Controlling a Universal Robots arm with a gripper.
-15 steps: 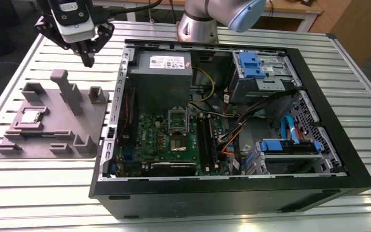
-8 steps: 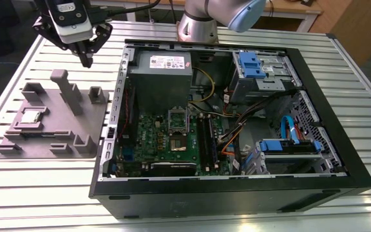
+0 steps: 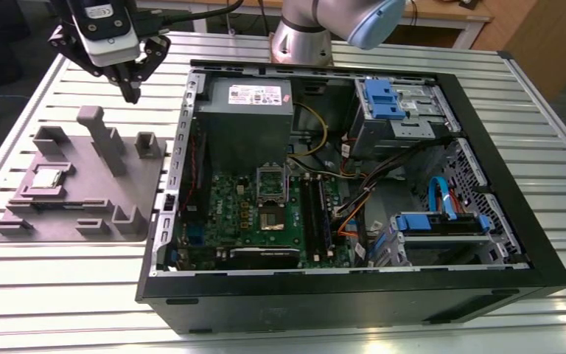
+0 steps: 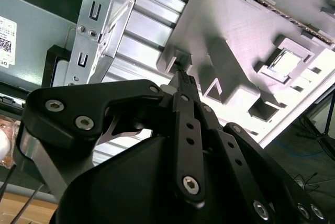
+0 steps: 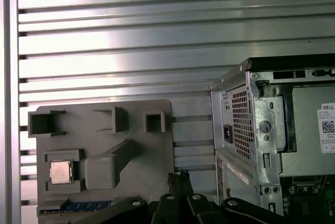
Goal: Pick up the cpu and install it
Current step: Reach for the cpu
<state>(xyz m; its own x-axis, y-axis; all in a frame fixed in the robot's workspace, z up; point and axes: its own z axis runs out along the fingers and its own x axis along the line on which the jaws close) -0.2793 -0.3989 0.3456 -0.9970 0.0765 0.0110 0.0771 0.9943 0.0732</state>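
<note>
Black gripper (image 3: 132,91), fingers together and empty, hangs over the edge of the grey plastic tray (image 3: 145,184). The small, square, silvery cpu (image 3: 47,179) lies flat in a tray pocket. It sits below the gripper and well apart from it, on the side away from the open black computer case (image 3: 362,302).

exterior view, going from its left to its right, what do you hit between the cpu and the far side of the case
cpu → pincer → motherboard socket → memory slots → lower blue drive caddy
</note>
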